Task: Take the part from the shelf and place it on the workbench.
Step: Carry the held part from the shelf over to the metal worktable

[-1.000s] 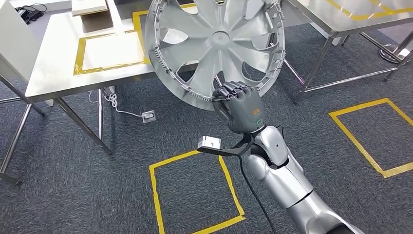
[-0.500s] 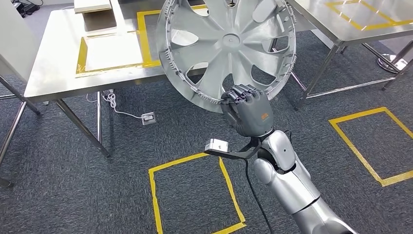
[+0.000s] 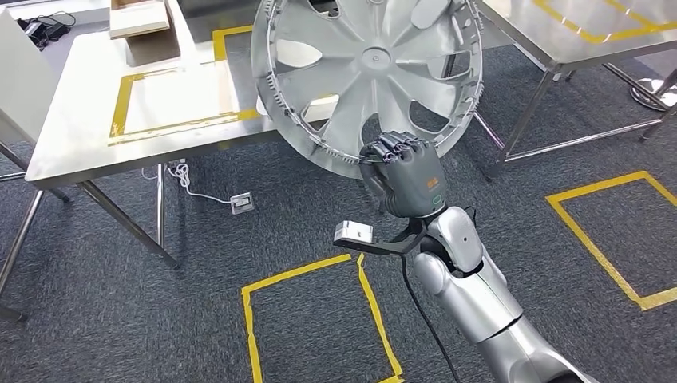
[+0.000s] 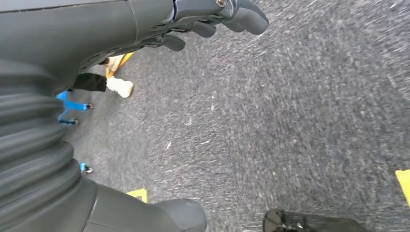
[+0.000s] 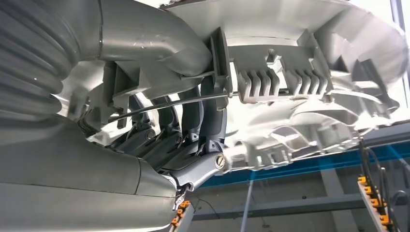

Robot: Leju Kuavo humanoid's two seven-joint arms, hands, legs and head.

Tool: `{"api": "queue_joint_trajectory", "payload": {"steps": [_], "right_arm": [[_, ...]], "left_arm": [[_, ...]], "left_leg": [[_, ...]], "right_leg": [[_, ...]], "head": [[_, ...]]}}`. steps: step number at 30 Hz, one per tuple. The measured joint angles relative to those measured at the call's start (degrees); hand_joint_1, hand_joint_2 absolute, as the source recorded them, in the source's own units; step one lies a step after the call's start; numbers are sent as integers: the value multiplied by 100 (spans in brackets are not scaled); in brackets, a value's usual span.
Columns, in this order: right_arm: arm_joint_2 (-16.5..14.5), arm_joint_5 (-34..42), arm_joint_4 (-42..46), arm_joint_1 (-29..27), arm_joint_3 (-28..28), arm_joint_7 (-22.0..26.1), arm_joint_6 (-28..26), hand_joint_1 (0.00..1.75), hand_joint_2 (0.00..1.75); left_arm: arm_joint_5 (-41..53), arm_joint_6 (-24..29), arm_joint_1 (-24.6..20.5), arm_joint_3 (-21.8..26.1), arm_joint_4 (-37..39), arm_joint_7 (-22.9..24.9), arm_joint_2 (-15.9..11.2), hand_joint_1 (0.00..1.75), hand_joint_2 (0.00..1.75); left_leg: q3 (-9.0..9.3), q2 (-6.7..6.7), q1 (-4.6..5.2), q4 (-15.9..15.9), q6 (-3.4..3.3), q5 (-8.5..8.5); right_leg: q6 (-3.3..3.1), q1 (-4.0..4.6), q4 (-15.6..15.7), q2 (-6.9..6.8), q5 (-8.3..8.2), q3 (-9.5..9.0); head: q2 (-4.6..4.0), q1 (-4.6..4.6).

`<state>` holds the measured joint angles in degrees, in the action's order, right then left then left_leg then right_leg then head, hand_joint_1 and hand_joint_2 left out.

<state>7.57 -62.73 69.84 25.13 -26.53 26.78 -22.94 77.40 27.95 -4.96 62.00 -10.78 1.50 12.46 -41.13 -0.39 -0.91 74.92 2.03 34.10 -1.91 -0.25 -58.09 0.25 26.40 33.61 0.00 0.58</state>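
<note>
Hubcap (image 3: 369,76) is clamped at its lower rim by my right hand (image 3: 403,175), fingers curled over the edge, held upright in the air before the workbench (image 3: 88,140). My left hand (image 4: 212,19) hangs slack and holds nothing. Advice: tilt it flat, lower onto the taped square (image 3: 172,100), then let go.

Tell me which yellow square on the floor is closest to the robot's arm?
The floor square just left of the right arm, under the little wrist camera. The other floor square lies farther off to the right.
</note>
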Motion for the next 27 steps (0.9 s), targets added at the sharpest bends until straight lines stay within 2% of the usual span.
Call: {"api": "queue_joint_trajectory", "payload": {"steps": [1,2,4,5,6,9,11,12,14,15,16,17,19,20,21,22,25,27], "right_arm": [[-9,-4,-4,-12,-2,-2,2,175,175],[-17,-6,-8,-20,-4,-6,7,175,175],[-32,-6,-15,-12,-7,-23,15,175,175],[-40,-8,-18,3,-7,-29,16,175,175],[-48,-12,-23,26,-7,-32,20,175,175],[-57,-16,-68,119,-6,-14,38,175,175],[-56,15,-106,160,-5,36,14,175,175],[-56,34,-121,169,-4,68,-14,175,175],[-56,58,-149,179,-6,126,-65,175,175],[-56,62,-159,177,-8,141,-77,175,175],[-55,65,-169,175,-9,148,-79,175,175],[-55,69,-181,175,-10,145,-77,175,175],[-54,83,-198,177,-9,137,-74,175,175],[-54,86,-204,180,-9,135,-75,175,175],[-55,87,-207,183,-11,139,-78,175,175],[-55,84,-210,184,-12,144,-81,175,175],[-54,90,-213,185,-13,135,-80,175,175],[-60,102,-211,193,-13,119,-74,175,175]], "left_arm": [[0,-1,7,-1,1,3,-5,0,175],[0,-1,11,-2,1,5,-13,0,175],[-1,-2,10,-2,1,7,-29,0,175],[-2,-2,8,-3,1,8,-37,0,175],[-3,-2,5,-4,1,10,-42,0,175],[-21,-1,1,-8,1,4,-45,0,175],[-45,10,-3,-8,-1,-29,-43,0,175],[-62,17,-6,-9,-1,-49,-42,0,175],[-99,34,-7,-10,0,-80,-41,0,175],[-111,42,-3,-10,1,-87,-41,0,175],[-120,50,1,-9,1,-93,-42,0,175],[-123,56,3,-9,1,-99,-42,0,175],[-125,63,1,-8,1,-108,-42,0,175],[-125,64,-2,-9,1,-111,-42,0,175],[-125,66,-3,-9,0,-110,-43,0,175],[-126,68,-2,-9,0,-110,-44,0,175],[-126,76,-4,-9,-1,-108,-45,0,175],[-125,83,-12,-10,-2,-93,-46,0,175]], "left_leg": [[-86,0,2,29,-10,-120],[-54,0,6,-178,-31,-347],[226,-1,29,-960,-97,-849],[361,0,44,-1289,-131,-982],[443,-1,57,-1490,-159,-1030],[504,-3,65,-1608,-235,-978],[570,-4,34,-1652,-300,-957],[600,-4,19,-1667,-326,-943],[638,-4,15,-1668,-347,-899],[662,-4,14,-1665,-344,-873],[696,-5,12,-1662,-336,-842],[740,-7,8,-1660,-325,-808],[831,-13,3,-1654,-284,-733],[855,-20,10,-1646,-251,-700],[864,-24,18,-1644,-216,-676],[866,-26,25,-1648,-178,-662],[874,-16,16,-1626,-73,-600],[698,-3,9,-1242,-29,-405]], "right_leg": [[-5,13,0,7,34,-45],[-2,24,-1,14,72,-101],[22,47,-7,18,156,-207],[44,58,-16,22,193,-231],[70,65,-21,25,220,-237],[168,59,-13,31,272,-241],[250,50,-245,22,405,-153],[289,34,-541,18,534,1],[355,-2,-1349,11,808,487],[374,-21,-1634,8,847,694],[387,-37,-1709,5,760,803],[391,-51,-1534,1,554,783],[382,-66,-723,-16,29,490],[359,-56,-354,-23,-127,336],[329,-42,-125,-27,-195,241],[290,-23,-37,-27,-183,203],[157,-22,-4,-13,-142,157],[70,-42,24,-23,-112,91]], "head": [[0,-1],[0,-1],[0,1],[0,-1],[0,3],[0,9],[0,26],[0,39],[0,56],[0,56],[0,57],[0,57],[0,59],[0,61],[0,58],[0,57],[0,47],[0,27]]}}
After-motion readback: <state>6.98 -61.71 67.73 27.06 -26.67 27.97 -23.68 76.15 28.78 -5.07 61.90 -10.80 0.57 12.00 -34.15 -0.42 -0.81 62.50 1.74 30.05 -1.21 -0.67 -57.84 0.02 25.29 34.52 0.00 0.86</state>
